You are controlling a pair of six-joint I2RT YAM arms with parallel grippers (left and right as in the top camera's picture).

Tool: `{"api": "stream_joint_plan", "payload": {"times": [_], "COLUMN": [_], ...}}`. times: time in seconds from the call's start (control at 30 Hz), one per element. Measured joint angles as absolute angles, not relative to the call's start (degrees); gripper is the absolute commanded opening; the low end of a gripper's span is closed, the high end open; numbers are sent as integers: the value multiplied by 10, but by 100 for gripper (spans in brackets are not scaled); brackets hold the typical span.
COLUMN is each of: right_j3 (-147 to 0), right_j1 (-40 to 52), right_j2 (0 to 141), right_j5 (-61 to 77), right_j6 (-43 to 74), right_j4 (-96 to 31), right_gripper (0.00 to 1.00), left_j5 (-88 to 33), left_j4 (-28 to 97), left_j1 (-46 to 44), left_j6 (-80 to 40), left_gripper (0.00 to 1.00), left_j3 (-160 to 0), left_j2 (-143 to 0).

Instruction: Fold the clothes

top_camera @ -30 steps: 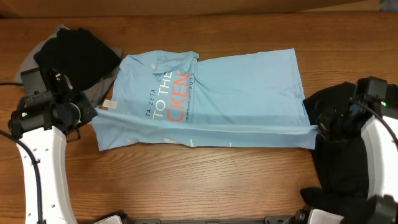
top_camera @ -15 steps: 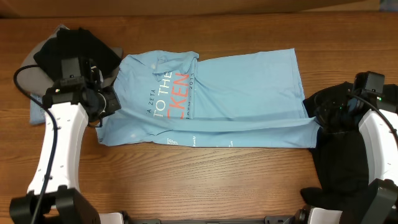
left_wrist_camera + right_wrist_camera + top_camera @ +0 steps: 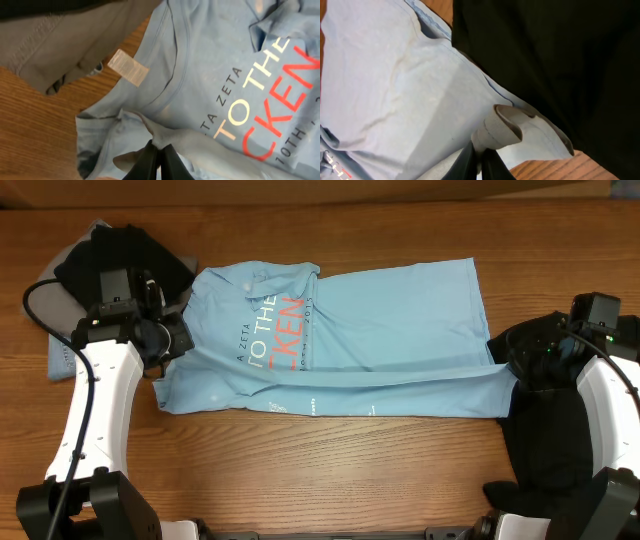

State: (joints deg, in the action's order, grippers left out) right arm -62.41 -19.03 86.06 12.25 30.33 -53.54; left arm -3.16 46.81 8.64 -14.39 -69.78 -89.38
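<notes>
1. T-shirt (image 3: 390,310), light blue with white and orange-red letters, lies spread out in the middle of the wooden table (image 3: 330,480). Its near edge is folded over in a long strip.
2. Left gripper (image 3: 159,156) is pinched tight on a bit of the T-shirt at the left end, near the neck.
3. Right gripper (image 3: 481,152) is pinched tight on the T-shirt's hem at the right end.
4. Black garment (image 3: 550,440) lies on the right. Grey garment (image 3: 50,45) lies at the far left.
</notes>
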Motion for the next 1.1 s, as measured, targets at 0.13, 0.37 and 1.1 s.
{"api": "stream_joint_plan", "payload": {"times": [0.13,0.37,1.1], "right_j3": [-624,-625,-626], "right_j1": [-190,-190,-222], "right_j2": [861,861,863], "right_j5": [123,122,116], "right_j6": [304,306,218], "right_j4": [-522,-518,-546], "right_gripper": [11,49,35], "left_j5": [-34,-40,11], "left_j4": [454,451,562], "left_j1": [86,86,95], "left_j6": [-144,-140,-103], "left_gripper": [18,57,57], "left_j3": [-698,-698,-697], "left_j2": [-894,-894,-966]}}
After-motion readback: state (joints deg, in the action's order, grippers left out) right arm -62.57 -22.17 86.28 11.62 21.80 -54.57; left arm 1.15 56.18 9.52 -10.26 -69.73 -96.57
